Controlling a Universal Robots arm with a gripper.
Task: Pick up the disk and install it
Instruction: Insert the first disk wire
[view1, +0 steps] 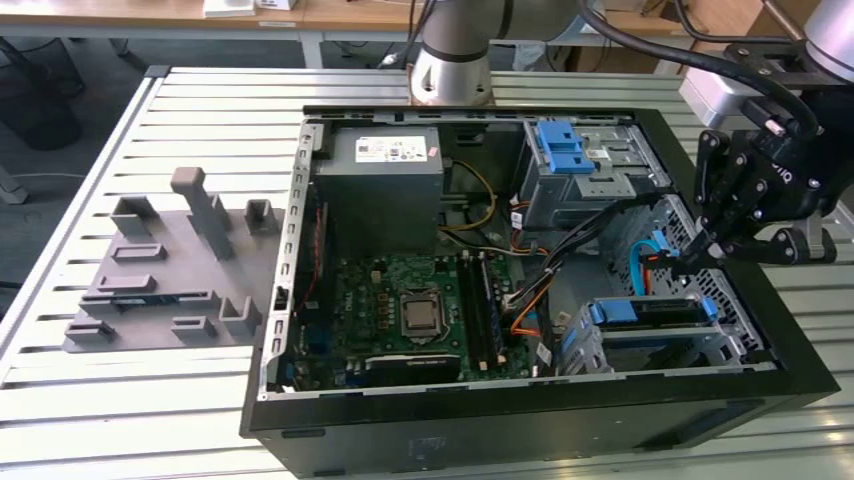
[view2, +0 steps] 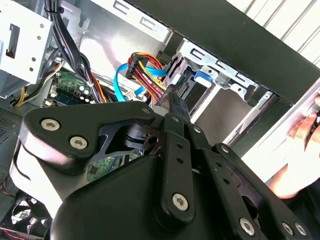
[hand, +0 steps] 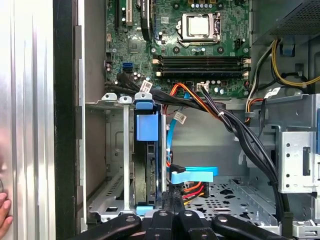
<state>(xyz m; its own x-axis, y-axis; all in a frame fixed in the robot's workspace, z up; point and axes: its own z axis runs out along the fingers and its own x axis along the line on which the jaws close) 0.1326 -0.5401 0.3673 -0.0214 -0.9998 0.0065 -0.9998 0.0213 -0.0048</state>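
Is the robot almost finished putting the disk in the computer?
Nearly, it seems. The disk already sits in its metal bay inside the computer case. The gripper is right at the cables beside it. Whether they are plugged in doesn't show.

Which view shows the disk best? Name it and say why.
The first wrist view: the disk stands edge-on in its metal bay, its blue carrier plain. The exterior view shows it smaller, beside the gripper. The second wrist view catches a sliver past the gripper.
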